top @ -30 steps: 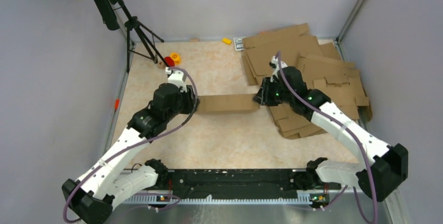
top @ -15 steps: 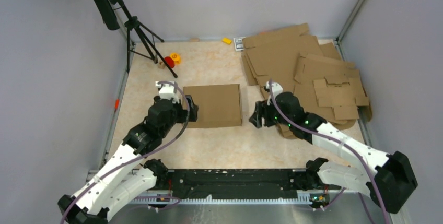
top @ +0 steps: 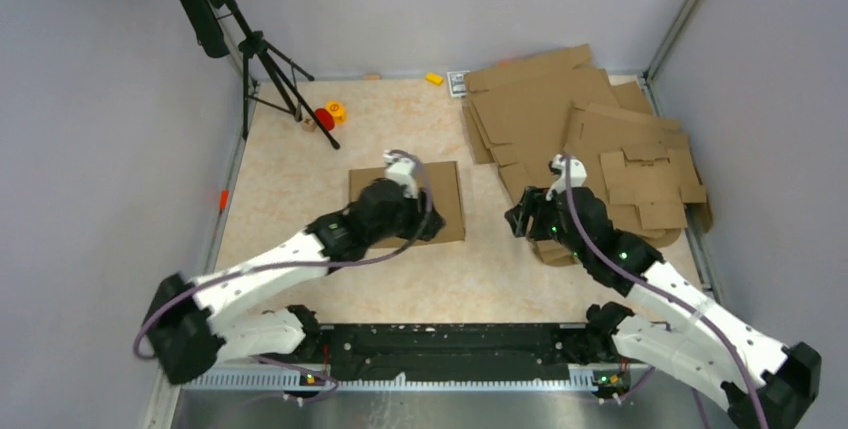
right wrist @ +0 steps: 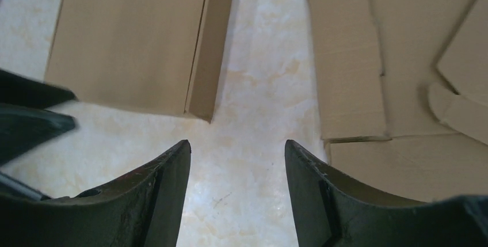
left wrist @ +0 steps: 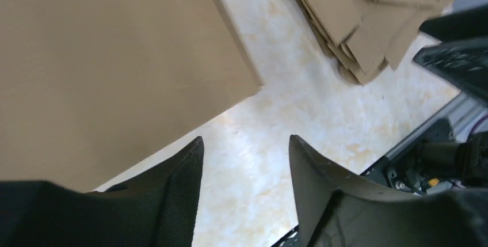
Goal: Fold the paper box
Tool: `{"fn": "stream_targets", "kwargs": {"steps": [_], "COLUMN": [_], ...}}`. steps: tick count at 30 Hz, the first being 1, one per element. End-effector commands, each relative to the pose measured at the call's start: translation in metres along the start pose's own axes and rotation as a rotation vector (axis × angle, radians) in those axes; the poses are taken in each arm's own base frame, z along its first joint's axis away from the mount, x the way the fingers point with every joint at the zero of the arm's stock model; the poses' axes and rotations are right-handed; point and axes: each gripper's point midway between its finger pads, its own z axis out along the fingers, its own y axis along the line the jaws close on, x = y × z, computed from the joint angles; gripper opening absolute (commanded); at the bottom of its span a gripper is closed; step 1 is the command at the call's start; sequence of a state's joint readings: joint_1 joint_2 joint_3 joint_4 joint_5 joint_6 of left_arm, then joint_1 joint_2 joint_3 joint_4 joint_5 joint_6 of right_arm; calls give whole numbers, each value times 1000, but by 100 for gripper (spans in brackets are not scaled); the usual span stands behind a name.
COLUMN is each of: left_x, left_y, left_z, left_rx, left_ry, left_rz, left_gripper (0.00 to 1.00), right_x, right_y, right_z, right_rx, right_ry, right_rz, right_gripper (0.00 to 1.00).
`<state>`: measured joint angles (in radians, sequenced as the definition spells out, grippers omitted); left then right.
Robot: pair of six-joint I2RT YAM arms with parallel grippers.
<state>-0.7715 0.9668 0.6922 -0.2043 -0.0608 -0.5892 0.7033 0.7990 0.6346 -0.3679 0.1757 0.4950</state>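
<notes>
The paper box lies flat on the table as a closed brown cardboard box, near the middle. In the right wrist view the paper box shows its top face and right side wall. My left arm reaches across it, and my left gripper hangs over its near right corner, open with only bare table between the fingers. The paper box fills the upper left of the left wrist view. My right gripper stands to the right of the box, apart from it, open and empty.
A heap of flat cardboard blanks covers the back right of the table, right beside my right gripper. A black tripod stands at the back left, with small red and yellow items near its foot.
A second ago both grippers held the box up between them. It now lies flat and both have let go. My left arm swung right over the box; my right gripper stands off it.
</notes>
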Motion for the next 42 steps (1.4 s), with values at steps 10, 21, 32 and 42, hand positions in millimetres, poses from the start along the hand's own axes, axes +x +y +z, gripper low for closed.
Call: {"fn": "stream_targets", "kwargs": {"steps": [10, 21, 32, 42], "left_x": [15, 33, 19, -26], "left_y": [-110, 33, 193, 240], "left_z": [173, 206, 71, 28], "left_rx": [15, -433, -733, -850], "left_ry": [182, 251, 151, 59], "left_rz": [47, -141, -184, -221], "left_gripper": [0, 0, 0, 0], "right_x": [-53, -51, -55, -46], "right_y": [-54, -49, -39, -24], "right_z": [-79, -66, -59, -44], "right_rx": [193, 191, 154, 91], "right_ry": [-380, -350, -346, -271], "right_rz": [238, 243, 242, 145], "right_gripper": [58, 57, 57, 58]}}
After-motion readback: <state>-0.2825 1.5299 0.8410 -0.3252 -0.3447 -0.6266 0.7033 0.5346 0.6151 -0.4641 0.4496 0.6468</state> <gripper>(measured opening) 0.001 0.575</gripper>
